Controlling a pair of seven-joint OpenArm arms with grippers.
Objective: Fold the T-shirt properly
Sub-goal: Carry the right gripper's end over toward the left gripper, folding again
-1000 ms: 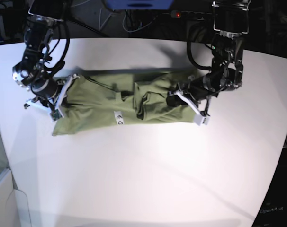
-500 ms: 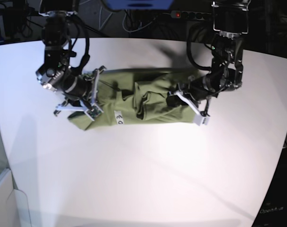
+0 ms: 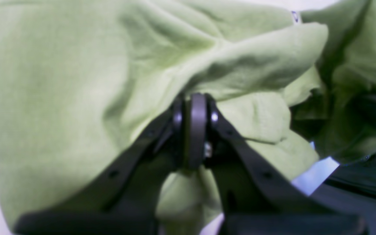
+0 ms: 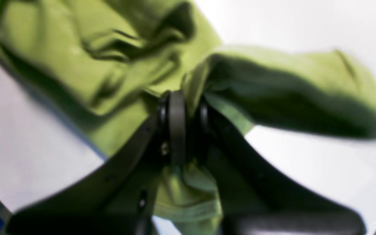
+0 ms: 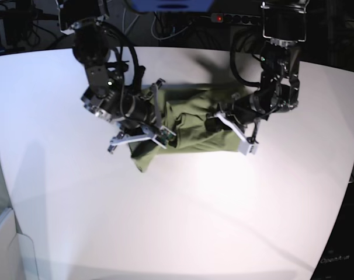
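Note:
The olive-green T-shirt [image 5: 194,131] lies bunched at the middle back of the white table [image 5: 183,221]. My right gripper [image 5: 158,127], on the base view's left, is shut on the shirt's left end and holds it lifted over the shirt's middle; a flap hangs below it. In the right wrist view the gripper [image 4: 180,109] pinches a fold of the T-shirt [image 4: 289,88]. My left gripper [image 5: 217,123] is shut on the shirt's right end, low by the table. In the left wrist view the gripper [image 3: 194,107] grips the T-shirt [image 3: 77,81]. The label is hidden in the base view.
A power strip [image 5: 232,18] and cables run along the dark back edge behind the table. A white box [image 5: 7,251] stands off the table's front left corner. The table's right edge curves past the left arm.
My right gripper has carried the shirt's left end up and to the right, over the middle, so the shirt is now much shorter. The white label has gone out of sight. The left arm has not moved.

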